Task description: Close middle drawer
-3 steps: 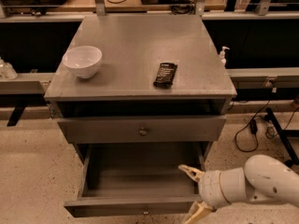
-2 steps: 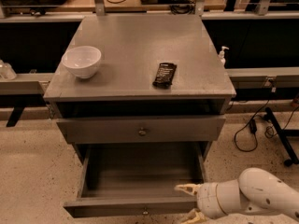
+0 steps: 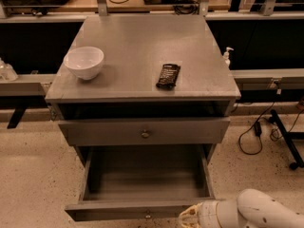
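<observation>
The middle drawer (image 3: 142,184) is pulled far out of the grey cabinet, showing a deep empty box. Its low flat front (image 3: 118,211) faces me near the bottom edge, with a small round knob (image 3: 148,216) at its centre. My gripper (image 3: 188,217) is at the bottom edge of the view, just in front of the right part of that drawer front and right of the knob. The white forearm (image 3: 256,213) runs off to the lower right. The gripper is partly cut off by the frame edge.
The drawer above (image 3: 142,131), with its own knob (image 3: 145,134), sticks out a little. On the cabinet top (image 3: 142,42) stand a white bowl (image 3: 84,62) and a dark snack bar (image 3: 168,75). A soap bottle (image 3: 227,56) and floor cables (image 3: 256,132) are on the right.
My gripper has moved down and to the left, from beside the drawer's right wall to in front of its front panel. The drawer has not visibly moved.
</observation>
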`<state>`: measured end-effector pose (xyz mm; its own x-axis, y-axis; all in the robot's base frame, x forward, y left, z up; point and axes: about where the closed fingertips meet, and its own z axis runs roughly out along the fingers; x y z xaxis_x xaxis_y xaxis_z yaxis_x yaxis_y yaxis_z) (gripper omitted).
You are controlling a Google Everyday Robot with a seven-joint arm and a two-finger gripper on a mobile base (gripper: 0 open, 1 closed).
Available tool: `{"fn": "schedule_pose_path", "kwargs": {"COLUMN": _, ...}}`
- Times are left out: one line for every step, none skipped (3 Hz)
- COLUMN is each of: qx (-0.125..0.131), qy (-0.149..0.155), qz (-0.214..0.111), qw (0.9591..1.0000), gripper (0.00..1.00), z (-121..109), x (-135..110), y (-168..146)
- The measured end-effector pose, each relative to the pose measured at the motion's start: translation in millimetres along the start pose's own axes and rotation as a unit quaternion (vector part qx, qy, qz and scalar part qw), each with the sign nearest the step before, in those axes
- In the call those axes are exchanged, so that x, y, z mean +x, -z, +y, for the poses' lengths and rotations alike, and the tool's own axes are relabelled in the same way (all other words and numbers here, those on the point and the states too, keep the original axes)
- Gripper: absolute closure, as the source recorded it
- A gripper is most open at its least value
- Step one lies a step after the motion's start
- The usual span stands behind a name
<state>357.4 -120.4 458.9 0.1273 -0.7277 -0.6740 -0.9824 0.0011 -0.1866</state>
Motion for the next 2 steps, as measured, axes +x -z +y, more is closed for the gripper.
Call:
{"fn": "schedule_pose_path", "kwargs": {"qx": -0.003, "qy": -0.002, "qz": -0.004, "qw": 1.0000, "gripper": 1.00, "z": 3, "x": 1, "y": -5}}
{"fn": "schedule_pose_path", "kwargs": {"qx": -0.014, "qy": -0.009, "qz": -0.024, "qw": 0.9996, "gripper": 1.00, "z": 2, "x": 9, "y": -25}}
